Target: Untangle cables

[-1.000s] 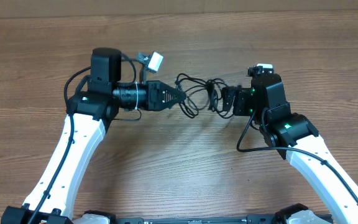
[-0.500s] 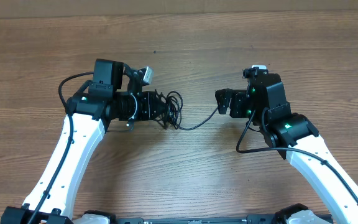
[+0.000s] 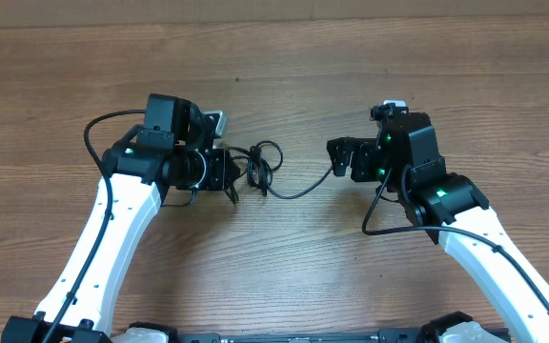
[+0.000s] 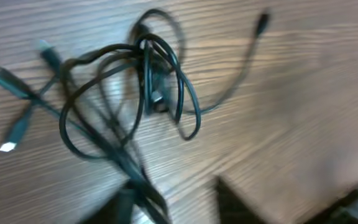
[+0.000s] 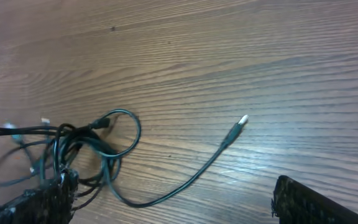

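Observation:
The cables [image 3: 260, 164] are thin black cords bunched in a small tangle just right of my left gripper [image 3: 232, 173]. In the blurred left wrist view the cables [image 4: 145, 87] lie ahead of the left gripper [image 4: 179, 208]; its jaws stand apart, and one strand runs down against the left finger [image 4: 122, 204]. One loose strand [image 3: 303, 191] trails right, and its plug tip [image 5: 241, 121] lies on the wood. My right gripper [image 3: 335, 159] is open and empty, and the strand [image 5: 185, 183] lies on the wood below and ahead of its fingers [image 5: 316, 200]. The tangle [image 5: 79, 149] sits at that view's left.
Everything rests on a bare brown wooden tabletop [image 3: 274, 257]. Thicker black wires [image 3: 98, 143] loop off the white left arm, and another wire [image 3: 379, 214] hangs by the right arm.
The tangle, earlier stretched between both grippers, has been dragged left and bunched up at the left gripper. The left jaws, shut before, have parted. The right gripper stayed open and in place.

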{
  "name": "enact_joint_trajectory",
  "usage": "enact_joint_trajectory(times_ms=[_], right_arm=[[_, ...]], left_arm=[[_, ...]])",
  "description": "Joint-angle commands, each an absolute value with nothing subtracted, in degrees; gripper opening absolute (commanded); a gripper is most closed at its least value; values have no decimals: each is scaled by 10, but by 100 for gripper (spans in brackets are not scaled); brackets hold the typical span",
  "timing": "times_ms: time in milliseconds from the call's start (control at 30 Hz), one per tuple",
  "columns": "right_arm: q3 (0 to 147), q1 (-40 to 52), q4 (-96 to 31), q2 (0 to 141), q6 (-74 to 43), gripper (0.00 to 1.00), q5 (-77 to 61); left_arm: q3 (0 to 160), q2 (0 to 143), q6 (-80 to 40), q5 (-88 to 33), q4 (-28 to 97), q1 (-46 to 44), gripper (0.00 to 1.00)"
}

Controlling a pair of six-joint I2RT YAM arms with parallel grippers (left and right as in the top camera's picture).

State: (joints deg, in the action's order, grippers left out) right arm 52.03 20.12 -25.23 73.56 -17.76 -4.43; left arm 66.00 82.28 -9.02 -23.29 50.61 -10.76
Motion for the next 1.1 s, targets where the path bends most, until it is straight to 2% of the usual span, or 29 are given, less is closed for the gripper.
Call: enact_joint_trajectory(times_ms=[0,67,133,200,733,1067], right_arm=[[528,197,-250,729,-176,100,-61],[528,197,-250,729,-176,100,-61],[528,197,-250,729,-176,100,-61],[528,197,-250,729,-176,100,-61],[528,197,-250,729,-176,100,-61],[528,197,-251,729,-176,100,-62]], left_arm=[[668,816,-71,-145,521,-105,52],[668,816,-71,-128,530,-105,59],[668,816,-71,-121,538,-105,84],[668,816,-71,-120,540,-105,100],[668,835,-74,-121,466,-108,100],[668,922,-95,-135,444,-158,100]])
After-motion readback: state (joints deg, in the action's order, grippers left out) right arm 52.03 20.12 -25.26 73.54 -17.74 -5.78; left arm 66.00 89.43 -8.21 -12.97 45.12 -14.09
